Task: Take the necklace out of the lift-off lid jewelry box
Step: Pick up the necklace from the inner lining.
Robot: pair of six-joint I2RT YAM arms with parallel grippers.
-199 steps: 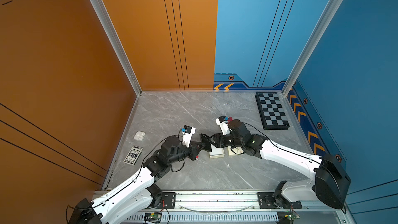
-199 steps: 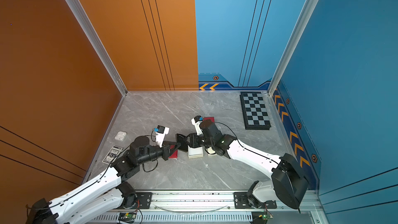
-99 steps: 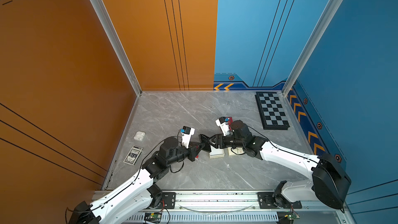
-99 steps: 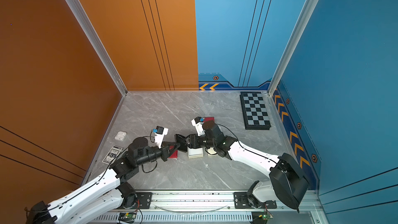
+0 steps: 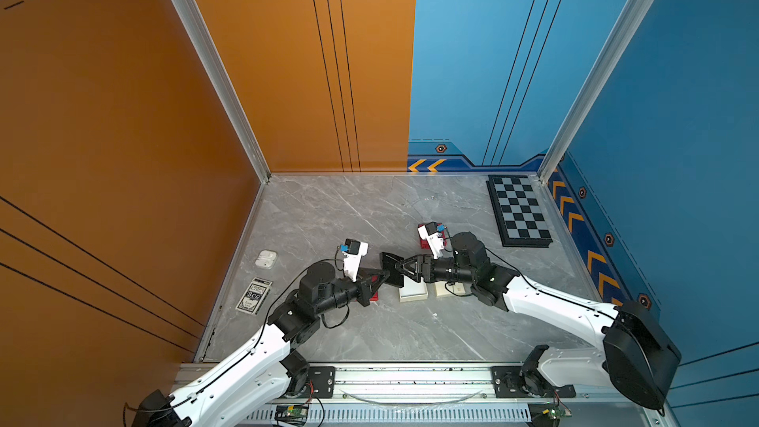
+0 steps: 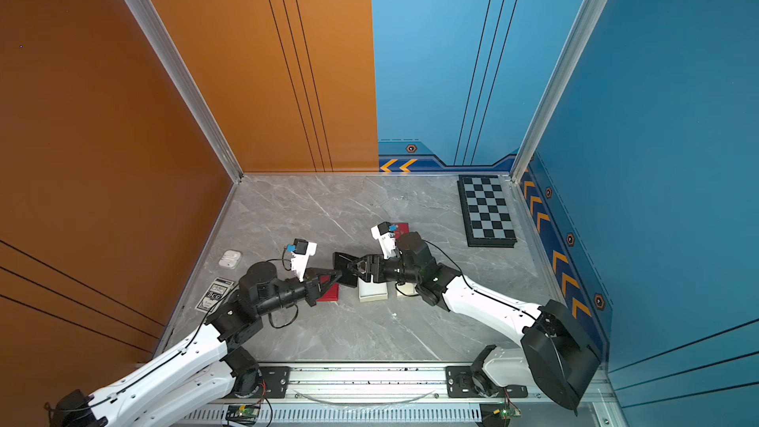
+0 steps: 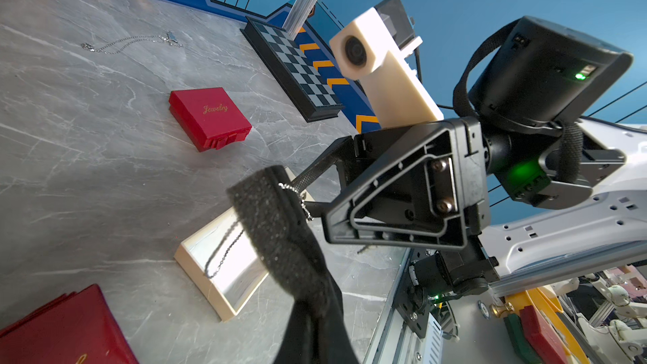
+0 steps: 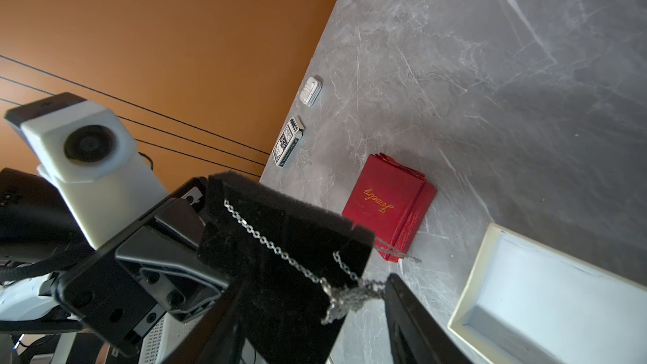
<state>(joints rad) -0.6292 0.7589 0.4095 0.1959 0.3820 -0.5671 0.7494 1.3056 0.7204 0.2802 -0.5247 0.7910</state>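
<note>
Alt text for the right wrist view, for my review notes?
A silver necklace drapes over a black foam insert held up by the left gripper. On the grey marble table lie a red box lettered Jewelry and a shallow open white box.

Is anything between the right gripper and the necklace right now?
Nothing visible. The necklace lies exposed across the black foam pad that the left gripper pinches, and the right gripper has its open jaws on either side of the pad's edge, at the bunched chain.
</note>
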